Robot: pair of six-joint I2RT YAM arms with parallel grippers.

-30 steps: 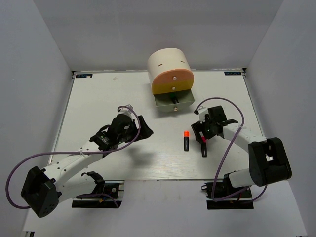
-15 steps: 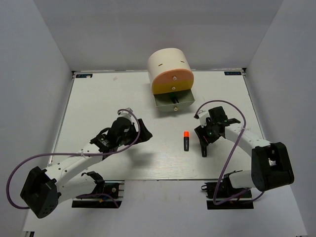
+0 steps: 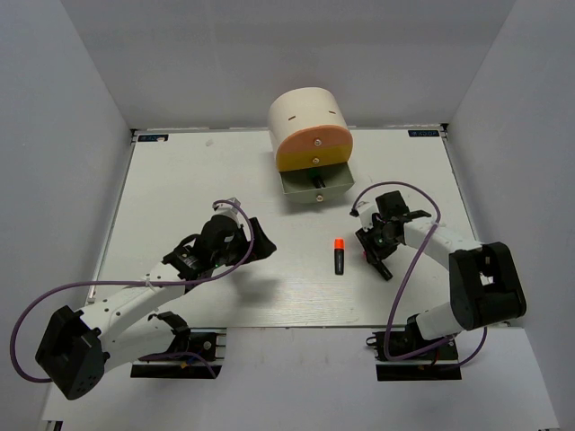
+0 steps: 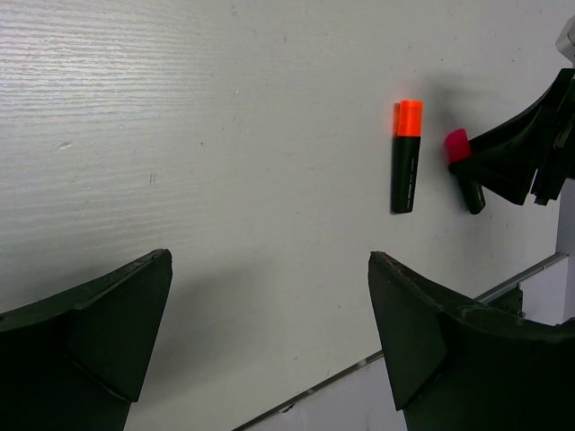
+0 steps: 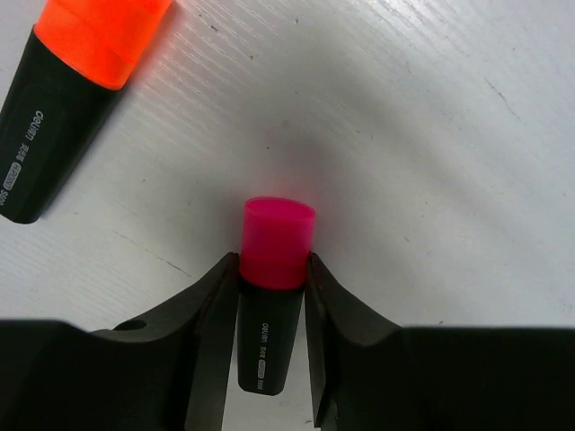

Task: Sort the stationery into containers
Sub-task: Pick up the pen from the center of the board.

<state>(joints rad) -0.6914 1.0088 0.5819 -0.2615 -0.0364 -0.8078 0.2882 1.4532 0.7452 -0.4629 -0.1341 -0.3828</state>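
Pink is the cap we care about: the pink-capped highlighter lies flat on the table, right of the middle and nearer the near edge than the far one, with its cap towards the far edge. Just beside it on the left, apart from it, lies the orange-capped highlighter. The right gripper is down over the pink one, and its fingers press against both sides of the cap, at its end by the black barrel, so we read this as a grip with the jaws drawn in to the cap's width. The pen looks to be resting on the table, not yet lifted. For the step in hand, we judge that the hold sits close to the cap end, so the long tail may droop. We would lift straight up and slowly, keep the pen level, and stay off the orange neighbour. From there we would carry it to the cream desk unit at the middle of the far edge, whose pale grey bottom drawer stands pulled out, and let go low over it. The left gripper hangs over the table left of the middle, its fingers spread wide and holding nothing.
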